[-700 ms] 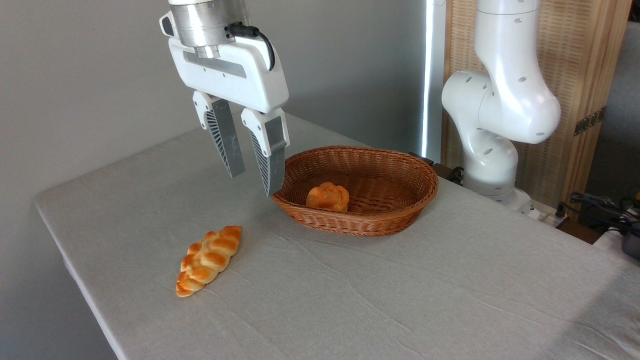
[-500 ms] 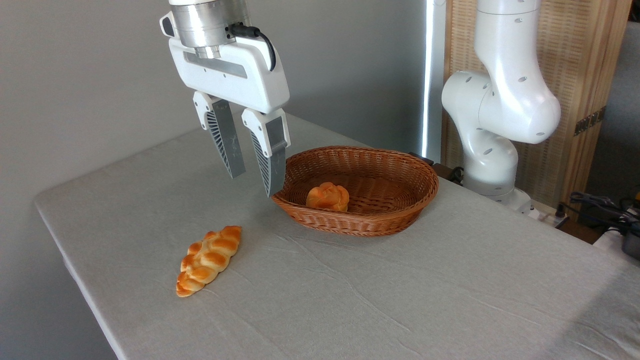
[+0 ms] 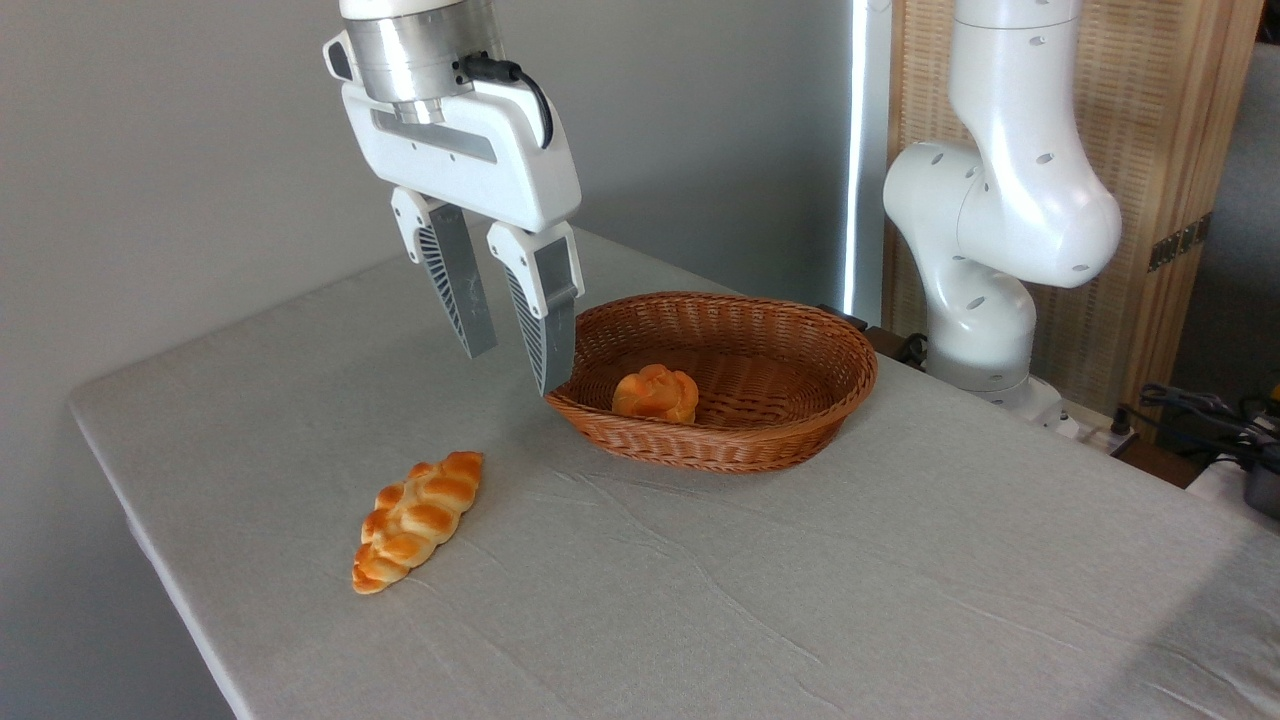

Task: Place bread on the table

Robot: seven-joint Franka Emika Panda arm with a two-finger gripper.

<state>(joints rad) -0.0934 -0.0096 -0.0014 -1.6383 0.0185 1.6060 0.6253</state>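
Observation:
The bread (image 3: 656, 393), a small knotted golden-orange bun, lies inside the brown wicker basket (image 3: 800, 340) towards its front left. My gripper (image 3: 514, 372) hangs open in the air just left of the basket's left end, fingers pointing down with nothing between them. Its right fingertip shows right in front of the basket's left rim. The bun lies to the right of the fingers, apart from them. The table (image 3: 800, 600) is covered in a wrinkled light grey cloth.
A long braided loaf (image 3: 418, 519) lies on the cloth at the front left, near the table's left edge. The arm's white base (image 3: 985, 250) stands behind the basket on the right. Cables lie at the far right edge.
My gripper has hardly moved. Its fingers stay open. The bun and the loaf have not moved.

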